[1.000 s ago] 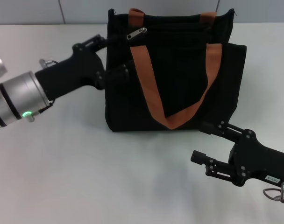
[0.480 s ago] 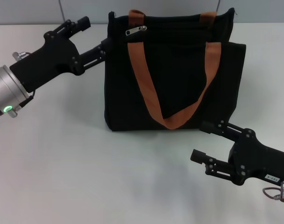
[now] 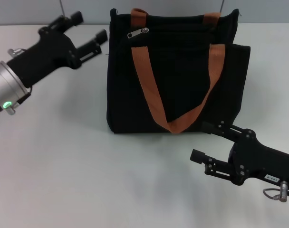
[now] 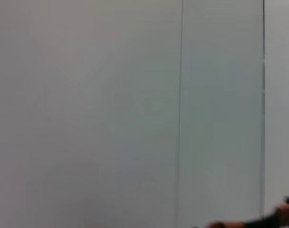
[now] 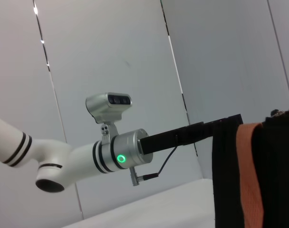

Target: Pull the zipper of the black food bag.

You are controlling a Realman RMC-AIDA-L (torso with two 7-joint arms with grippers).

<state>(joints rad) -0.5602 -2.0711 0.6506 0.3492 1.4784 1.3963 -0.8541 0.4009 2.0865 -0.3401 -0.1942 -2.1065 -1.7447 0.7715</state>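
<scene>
Black fabric: bag [image 3: 178, 71], roughly square, upright on the white table [image 3: 63, 161], filling the upper middle of the head view.
Orange-brown webbing: near handle [image 3: 175, 90] hanging down the front face in a V; far handle [image 3: 139, 11] showing as two short ends at the top edge.
Zipper [image 3: 138, 33]: silver pull tab, lying tilted on the zipper line near the bag's top-left corner (head view), touched by neither gripper.
Left gripper [image 3: 89, 31]: raised left of the bag's top corner, close to it but apart from the fabric; fingers spread, nothing between them.
Left arm [image 5: 106, 154]: in the right wrist view, silver cuff with a green ring light and a camera on top, black gripper reaching toward the bag's edge.
Right gripper [image 3: 201, 141]: low over the table, just before the bag's lower right corner; fingers apart, empty, the upper one close to the bag's bottom edge (contact cannot be told).
Left wrist view: mostly pale wall [image 4: 111, 109], with a sliver of the bag and orange strap in one corner.
</scene>
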